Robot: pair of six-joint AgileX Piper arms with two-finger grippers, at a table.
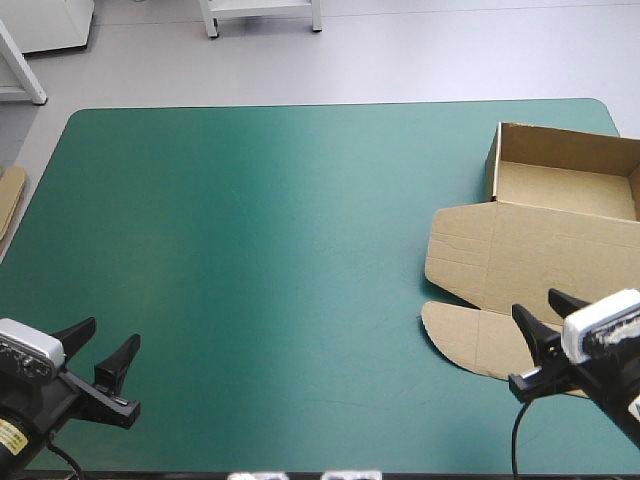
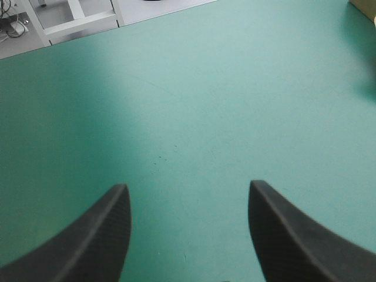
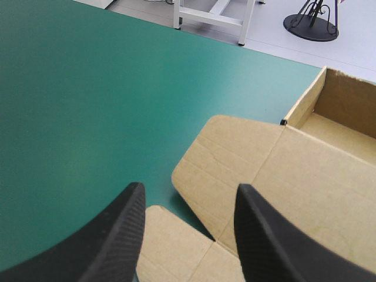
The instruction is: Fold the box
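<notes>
The brown box point(image 1: 540, 250) lay on the teal-green surface point(image 1: 280, 250), right in front of the right hand point(image 1: 533, 302). It was partly made. Its tray point(image 1: 565, 185) had walls standing up and was the part farthest from that hand. Its lid point(image 1: 520, 245) lay flat, between the tray and the hand. A rounded flap point(image 1: 470, 335) stuck out from the lid on the side nearest the hand.

The right hand was spread, with its two black fingers apart and nothing between them. In the right wrist view, the right hand point(image 3: 191, 187) was over the box point(image 3: 305, 176), with the rounded flap point(image 3: 176, 247) under the gap between the fingers. The fingers did not touch the board.

The left hand point(image 1: 110, 335) was far from the box, on the other side of the surface. It was spread too and held nothing. In the left wrist view, only bare teal-green cover lay between and ahead of the left hand point(image 2: 188, 187).

A small piece of brown board point(image 1: 10, 200) showed at the surface's edge, ahead of the left hand and off to its outer side.
</notes>
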